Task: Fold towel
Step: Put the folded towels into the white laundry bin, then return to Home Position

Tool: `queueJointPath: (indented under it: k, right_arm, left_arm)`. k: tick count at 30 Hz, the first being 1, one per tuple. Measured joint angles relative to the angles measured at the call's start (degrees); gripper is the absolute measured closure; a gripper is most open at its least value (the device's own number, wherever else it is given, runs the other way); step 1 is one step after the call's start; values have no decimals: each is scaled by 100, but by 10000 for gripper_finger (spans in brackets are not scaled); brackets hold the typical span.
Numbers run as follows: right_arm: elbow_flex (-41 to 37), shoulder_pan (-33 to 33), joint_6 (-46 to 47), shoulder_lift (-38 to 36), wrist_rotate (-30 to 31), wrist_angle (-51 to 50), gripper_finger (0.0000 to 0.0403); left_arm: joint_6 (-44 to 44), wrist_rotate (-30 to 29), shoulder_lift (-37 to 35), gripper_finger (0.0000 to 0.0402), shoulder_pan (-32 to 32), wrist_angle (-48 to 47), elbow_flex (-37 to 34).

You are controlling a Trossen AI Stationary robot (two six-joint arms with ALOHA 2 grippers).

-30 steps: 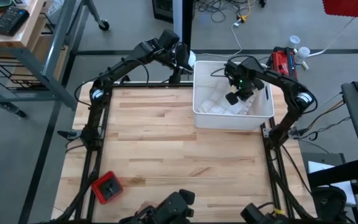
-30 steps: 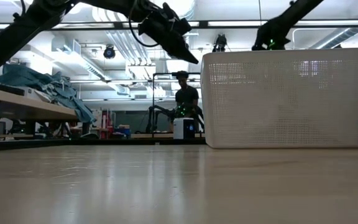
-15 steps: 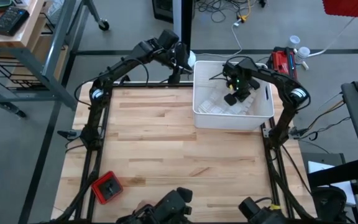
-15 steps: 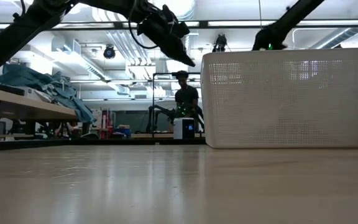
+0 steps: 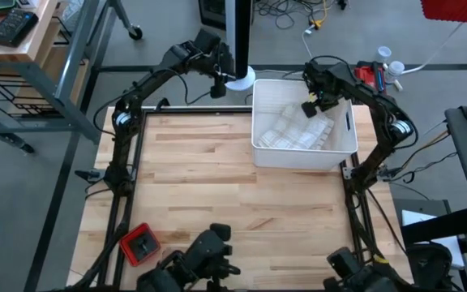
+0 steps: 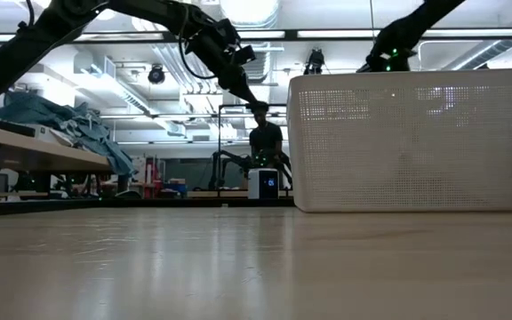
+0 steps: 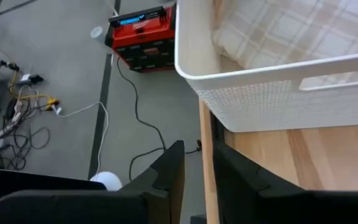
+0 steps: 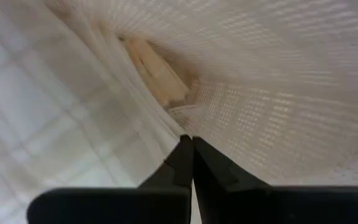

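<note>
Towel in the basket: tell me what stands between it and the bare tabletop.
The white basket's near wall does: the checked towel lies inside and must be lifted over it. The right gripper, shut, is already inside over the towel, nothing between them.

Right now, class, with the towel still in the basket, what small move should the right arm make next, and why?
Probably lift the right pincer straight up. It sits shut inside the basket, over the towel, and the wrist view shows cloth at its tips, though a firm grip is unclear. The left pincer waits outside the rim. The towel must come out before folding.
</note>
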Motion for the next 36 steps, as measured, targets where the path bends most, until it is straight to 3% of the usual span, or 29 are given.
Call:
queueJointPath:
  k: [9,21,24,27,36]
  right_arm:
    - [-7,-46,-216,794,-159,243,403]
    - [-13,55,-593,1309,-1246,369,403]
    - [-18,144,-571,1278,-1210,379,403]
    - [-24,234,-380,1112,-762,387,403]
    - [-24,243,107,-23,-654,212,403]
  left_arm:
    - [30,6,2,326,39,33,0]
    - [43,10,4,326,46,3,0]
    - [43,10,4,326,46,-12,0]
    - [43,10,4,326,48,-17,0]
    - [-19,10,7,326,50,-19,0]
